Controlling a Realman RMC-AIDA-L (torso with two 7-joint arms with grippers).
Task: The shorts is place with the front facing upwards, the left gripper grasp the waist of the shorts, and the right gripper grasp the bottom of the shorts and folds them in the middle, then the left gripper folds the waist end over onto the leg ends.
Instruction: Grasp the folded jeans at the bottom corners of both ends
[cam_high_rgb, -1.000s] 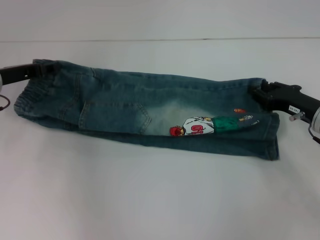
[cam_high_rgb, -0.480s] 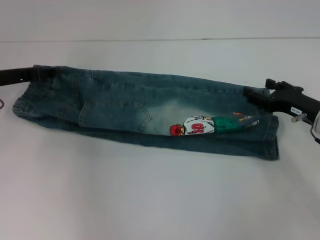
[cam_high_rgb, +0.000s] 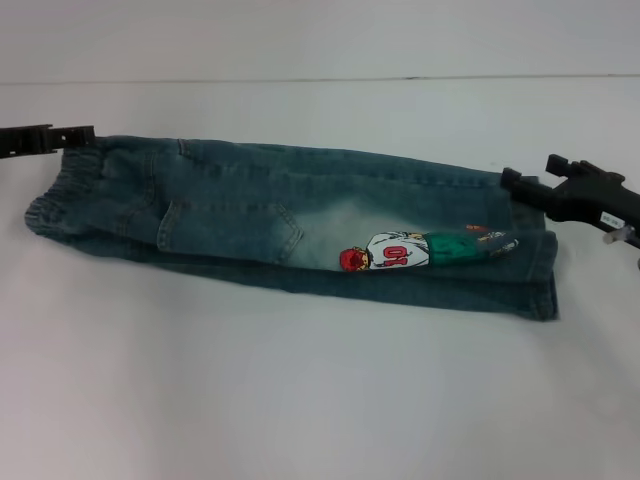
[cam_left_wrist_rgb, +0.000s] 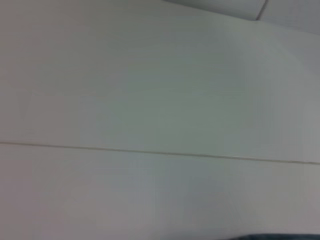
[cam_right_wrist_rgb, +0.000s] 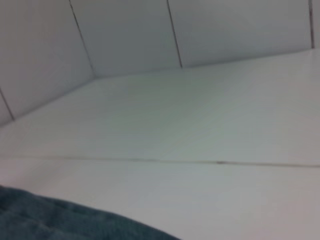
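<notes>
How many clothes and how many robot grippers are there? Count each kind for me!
Shorts: 1
Grippers: 2, the left gripper and the right gripper
Total: 3

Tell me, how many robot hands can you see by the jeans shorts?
2. The left gripper is at the waist end of the shorts, on the robot's left. The right gripper is at the leg ends, on its right.
</notes>
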